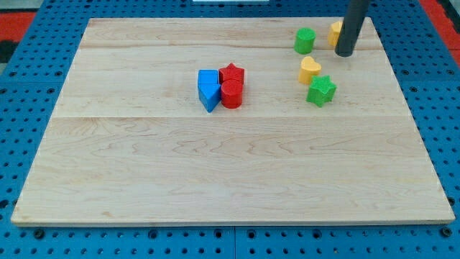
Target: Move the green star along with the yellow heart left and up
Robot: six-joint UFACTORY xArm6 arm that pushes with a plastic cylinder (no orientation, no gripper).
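Observation:
The green star [321,91] lies at the board's upper right, touching the yellow heart [310,70] just above and left of it. My tip [344,54] is above and to the right of both, a short gap from the heart. It stands right beside another yellow block [335,33], which the rod partly hides.
A green cylinder-like block [305,39] sits left of the rod near the top edge. A cluster near the board's middle holds a blue cube [208,80], a blue wedge [210,96], a red star [231,73] and a red cylinder [231,94]. The wooden board [215,173] lies on a blue pegboard.

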